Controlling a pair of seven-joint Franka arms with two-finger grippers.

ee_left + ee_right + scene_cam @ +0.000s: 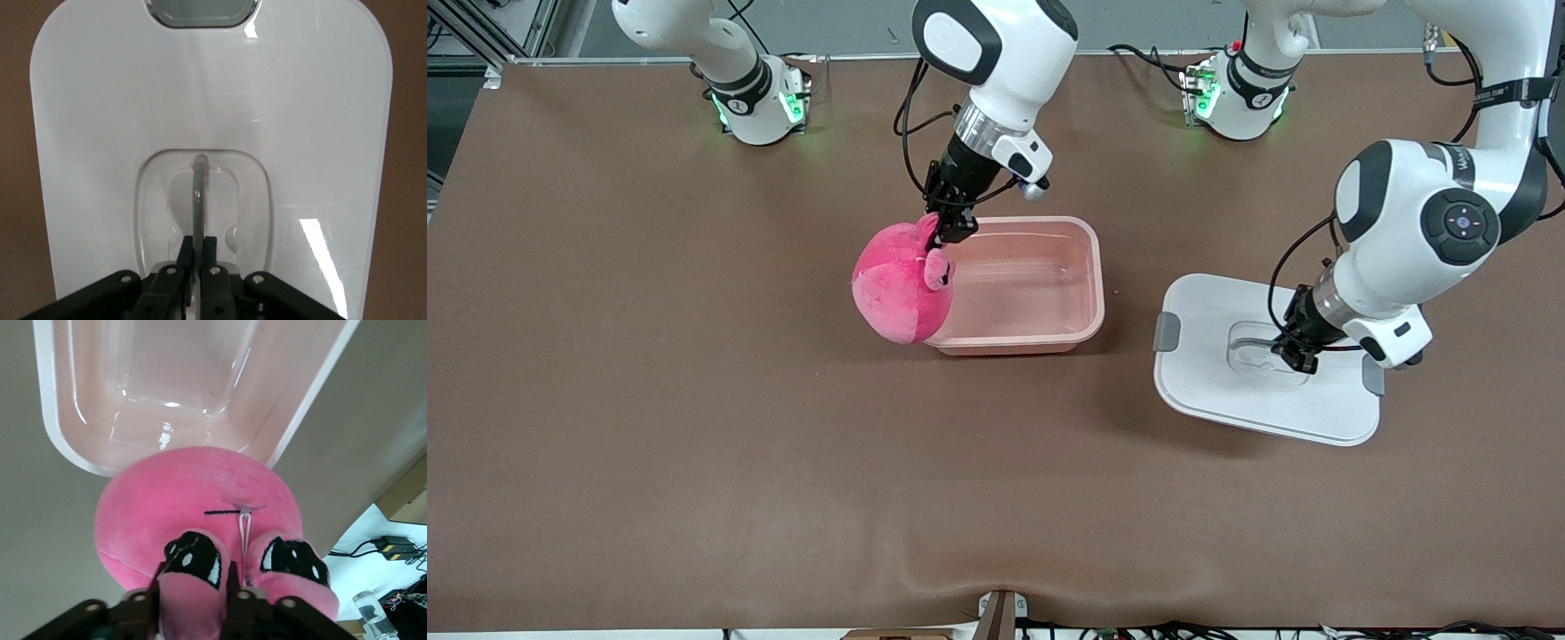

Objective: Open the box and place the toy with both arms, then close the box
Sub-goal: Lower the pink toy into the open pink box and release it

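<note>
The toy (898, 283) hides the box (1040, 333) rim at the right arm's end. In the right wrist view the box (53, 420) runs off the frame. The left wrist view cuts the lid (87, 133) off at its edges.

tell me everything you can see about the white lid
The white rounded-rectangular plastic lid is held up above the brown table, off the open pink translucent tub and beside it toward the left arm's end. It is glossy, with a grey clip on each short side and a recessed centre holding a thin grey handle. The left end effector is shut on that handle.
</note>
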